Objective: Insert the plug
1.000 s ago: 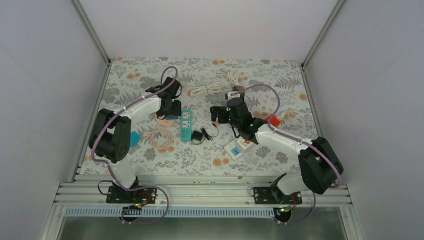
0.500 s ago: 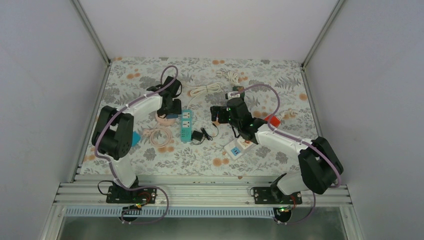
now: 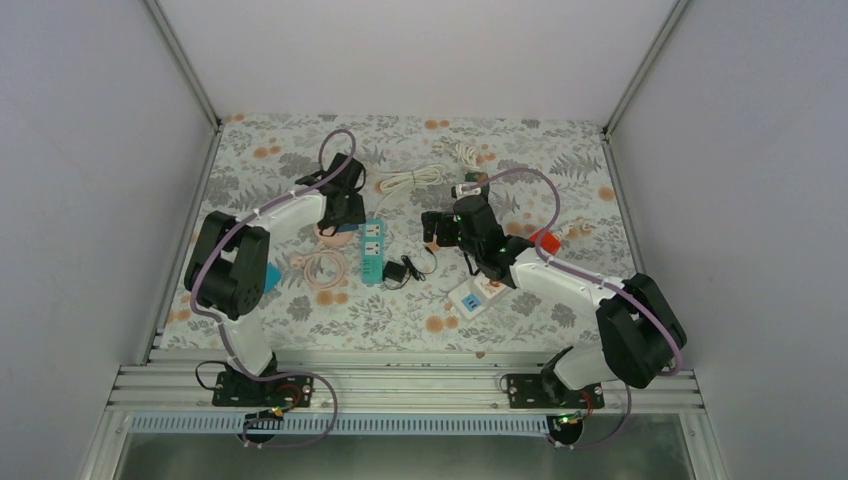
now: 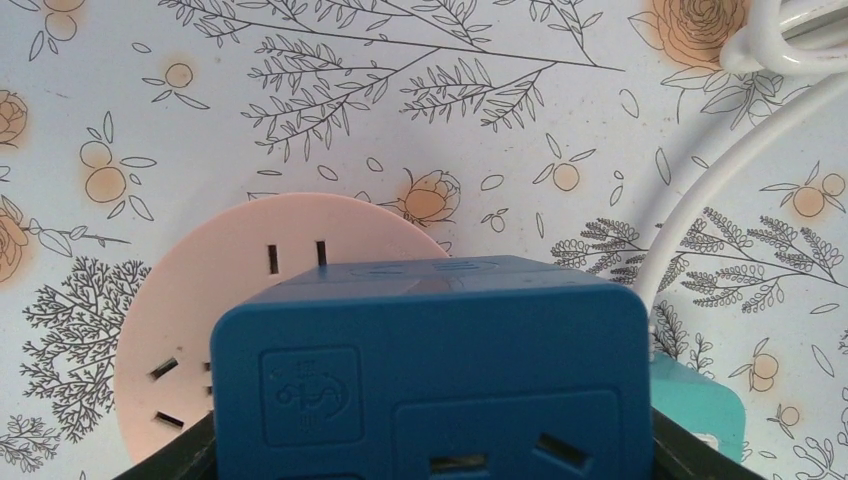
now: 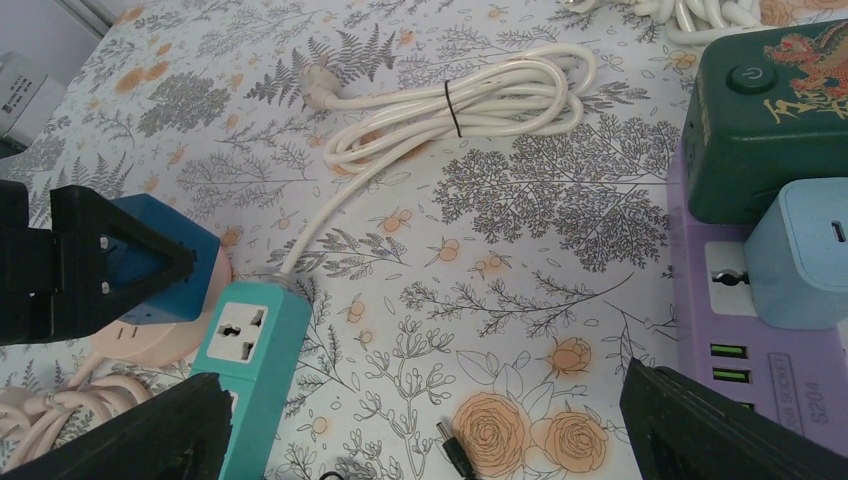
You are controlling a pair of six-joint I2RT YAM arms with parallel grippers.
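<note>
My left claw (image 3: 340, 214) is clenched on the blue plug (image 4: 430, 340), one finger on each side. The plug sits over the round pink socket (image 4: 190, 300) and covers part of it; I cannot tell whether they touch. A teal strip (image 5: 250, 365) lies just beside the socket, its white cord (image 5: 470, 100) coiled farther back. My right claw (image 5: 425, 425) is released, jaws spread wide above the tabletop (image 5: 560, 230), between the teal strip and a purple strip (image 5: 735, 320).
</note>
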